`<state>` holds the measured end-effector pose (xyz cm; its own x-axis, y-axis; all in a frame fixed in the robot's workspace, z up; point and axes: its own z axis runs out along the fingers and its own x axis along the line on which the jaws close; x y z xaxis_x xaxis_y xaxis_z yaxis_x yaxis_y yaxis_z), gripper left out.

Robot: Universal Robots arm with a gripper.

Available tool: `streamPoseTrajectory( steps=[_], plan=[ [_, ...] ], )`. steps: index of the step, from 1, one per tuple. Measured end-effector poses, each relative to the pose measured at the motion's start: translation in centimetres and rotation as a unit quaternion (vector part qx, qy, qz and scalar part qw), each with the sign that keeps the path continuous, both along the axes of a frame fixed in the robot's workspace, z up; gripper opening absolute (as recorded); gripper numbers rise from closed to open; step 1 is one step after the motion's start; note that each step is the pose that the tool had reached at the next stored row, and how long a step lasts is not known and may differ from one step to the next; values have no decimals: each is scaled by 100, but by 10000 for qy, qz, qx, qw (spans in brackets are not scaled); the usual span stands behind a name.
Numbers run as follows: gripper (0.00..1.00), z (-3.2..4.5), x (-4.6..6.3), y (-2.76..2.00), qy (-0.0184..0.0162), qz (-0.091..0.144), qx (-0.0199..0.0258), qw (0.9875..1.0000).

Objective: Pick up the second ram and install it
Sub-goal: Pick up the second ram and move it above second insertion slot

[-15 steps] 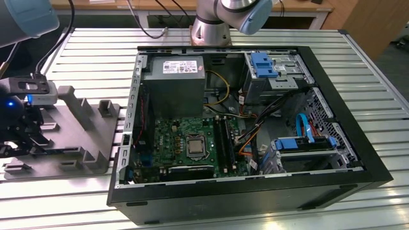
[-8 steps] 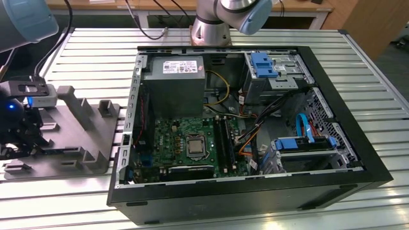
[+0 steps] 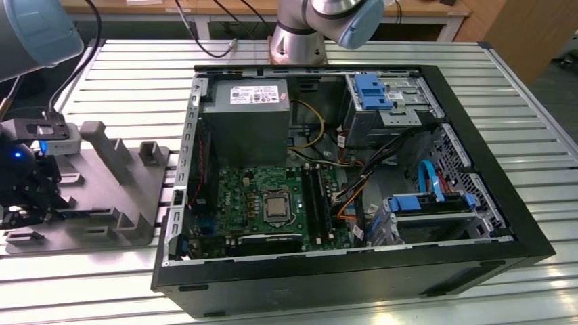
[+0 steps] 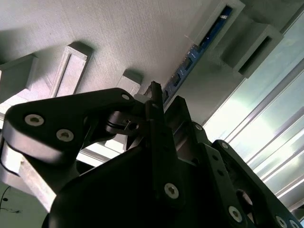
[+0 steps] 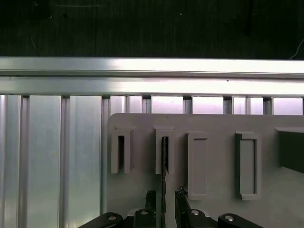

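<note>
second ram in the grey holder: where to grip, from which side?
Probably take the second ram by its top edge, pinching its two flat faces, coming straight down. It stands on edge, one end in a slot of the grey holder, so only the faces are free. The open gripper straddles it that way.

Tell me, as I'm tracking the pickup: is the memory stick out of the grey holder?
No: in the first wrist view the memory stick sits in a slot of the grey holder, the gripper straddling it.
</note>
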<state>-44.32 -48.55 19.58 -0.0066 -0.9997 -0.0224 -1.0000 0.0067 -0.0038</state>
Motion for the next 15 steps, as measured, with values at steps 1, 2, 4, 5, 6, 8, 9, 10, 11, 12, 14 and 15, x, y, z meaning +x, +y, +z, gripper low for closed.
streamPoseTrajectory(
  steps=[1, 2, 4, 5, 6, 8, 9, 10, 11, 12, 14, 15],
  plan=[
    [30, 0, -1, 1, 0, 0, 0, 10000],
    [30, 0, 0, 0, 0, 1, 0, 10000],
    [30, -1, 0, 1, 0, 1, 0, 10000],
    [30, -1, 0, 1, -1, 1, 0, 10000],
    [30, 4, 0, 1, 0, 1, 0, 10000],
    [30, 28, 0, 1, -1, 1, 0, 10000],
    [30, 28, 0, 1, -2, 1, 1, 10000],
    [30, 29, 0, 1, -1, 1, 1, 10000],
    [30, 29, 0, 1, -1, 1, 1, 10000],
    [30, 29, 0, 1, -2, 0, 1, 10000],
    [30, 30, 0, 1, -1, 1, 1, 10000],
    [30, 30, 0, 1, -1, 1, 1, 10000]
  ],
)
